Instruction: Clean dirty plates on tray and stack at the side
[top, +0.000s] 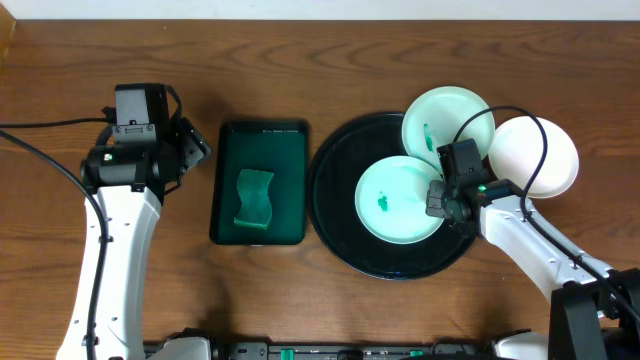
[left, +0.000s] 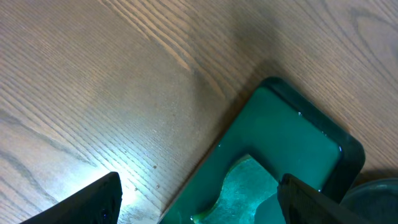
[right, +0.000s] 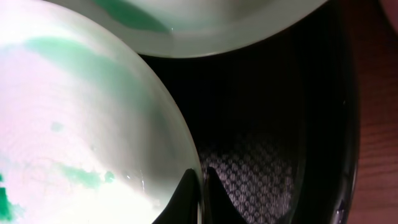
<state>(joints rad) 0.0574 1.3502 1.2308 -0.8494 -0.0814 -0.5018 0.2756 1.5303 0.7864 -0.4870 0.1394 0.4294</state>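
Clamping right hand (top: 437, 200) shut on the rim of the smeared plate (top: 395, 200) in the middle of the tray (top: 335, 215), hanging left hand (top: 195, 145) wide open at upper left near the sponge (top: 254, 196), counting one clean plate (top: 540, 155) off at right on the worktop (top: 300, 60), two marked ones waiting.

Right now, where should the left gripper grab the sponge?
Pinch the sponge across its short width, mid-length, coming straight down with the open left gripper: it lies flat inside the green tray, whose raised walls block a side approach.
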